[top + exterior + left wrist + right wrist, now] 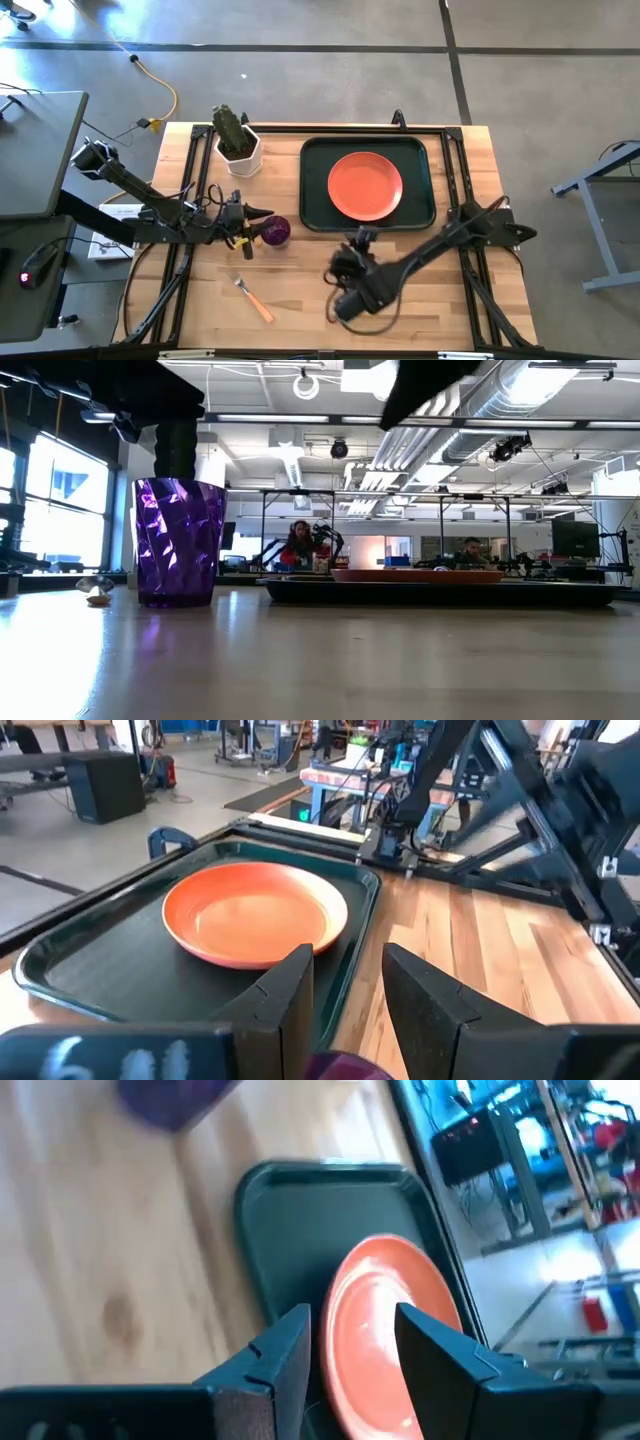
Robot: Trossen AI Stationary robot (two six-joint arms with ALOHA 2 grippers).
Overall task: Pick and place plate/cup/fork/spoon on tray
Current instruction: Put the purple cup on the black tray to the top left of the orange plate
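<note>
left gripper point(250, 222) sits low over the table just left of the cup point(276, 231), fingers spread a moderate way with nothing between them. the wrist view shows a sliver of purple at the gap between the fingers point(283, 995), so it looks lined up to close on the cup's wall, but not clamped yet. the cup stands upright on bare wood, mouth up, axis vertical, near the tray's front-left corner. judging by that, the cup is the piece in hand now.

fork point(253, 298) lies flat on the wood nearer the front edge, well apart from the cup. long axis runs diagonal: tines toward the back-left, orange handle toward the front-right. a grab would need the fingers turned across that line. spoon: can't find it in any view.

tray point(315, 185) sits at the back centre, long side parallel to the table's back edge. plate point(365, 185) lies flat in it, roughly centred, so that part looks done; the cup would have to go on the free strip beside it.

right gripper point(362, 240) is moving just in front of the tray's front rim, fingers point(278, 1350) apart, empty, pointing at the plate. reads as still on the move after the drop.

cactus pot point(238, 145) at back-left, not part of the job.
</note>
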